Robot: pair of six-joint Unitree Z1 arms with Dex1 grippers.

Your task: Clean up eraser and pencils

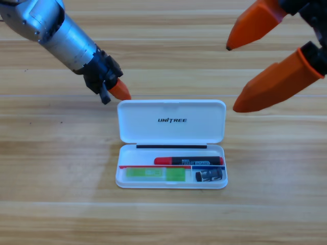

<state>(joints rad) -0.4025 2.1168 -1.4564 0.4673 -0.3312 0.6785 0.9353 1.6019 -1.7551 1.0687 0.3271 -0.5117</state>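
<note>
Table [51, 153] looks like smooth light wood with visible grain, the white case [171, 120] is glossy smooth plastic.

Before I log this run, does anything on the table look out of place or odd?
Nothing stands out. The red-capped pencil, green strip and eraser lie inside the open white case. The left gripper hangs near the lid's corner; the right gripper waits, open, at upper right.

surface: wooden table [51, 153] | on it: open white case [171, 127], near centre
</note>
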